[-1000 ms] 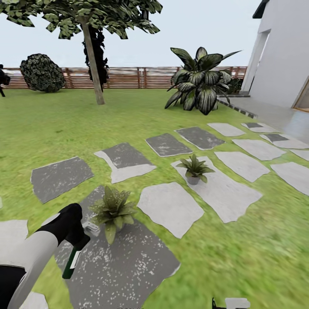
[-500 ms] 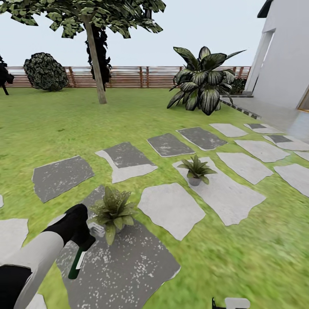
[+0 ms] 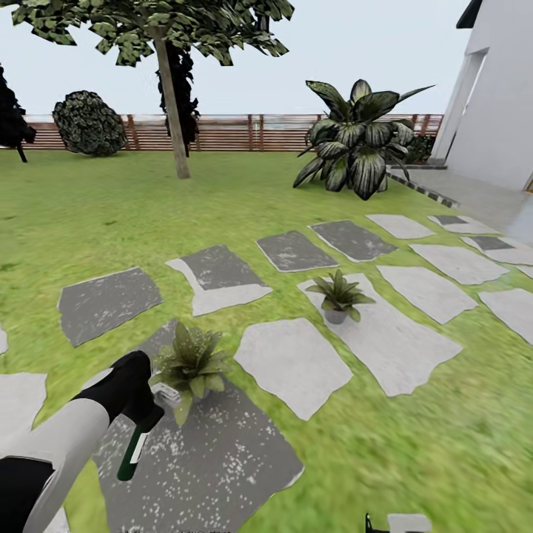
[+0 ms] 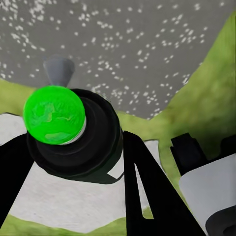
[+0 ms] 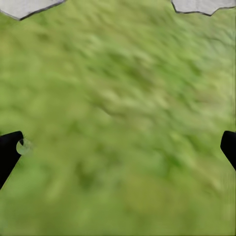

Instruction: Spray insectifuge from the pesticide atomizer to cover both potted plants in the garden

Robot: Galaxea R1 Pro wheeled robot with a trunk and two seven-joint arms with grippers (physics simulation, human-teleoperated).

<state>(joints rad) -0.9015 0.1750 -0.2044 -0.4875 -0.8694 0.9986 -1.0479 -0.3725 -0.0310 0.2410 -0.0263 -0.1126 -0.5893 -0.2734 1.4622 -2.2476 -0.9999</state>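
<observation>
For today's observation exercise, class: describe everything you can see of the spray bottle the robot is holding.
The pesticide atomizer is a slim dark-green bottle with a white label strip and a grey nozzle. The left gripper clasps it near the top, so the bottle hangs tilted, base down, over the dark speckled stepping stone. Its head sits right beside the near potted plant. In the left wrist view its round top looks bright green, ringed by a black collar between the dark fingers. Nothing else touches it.
</observation>
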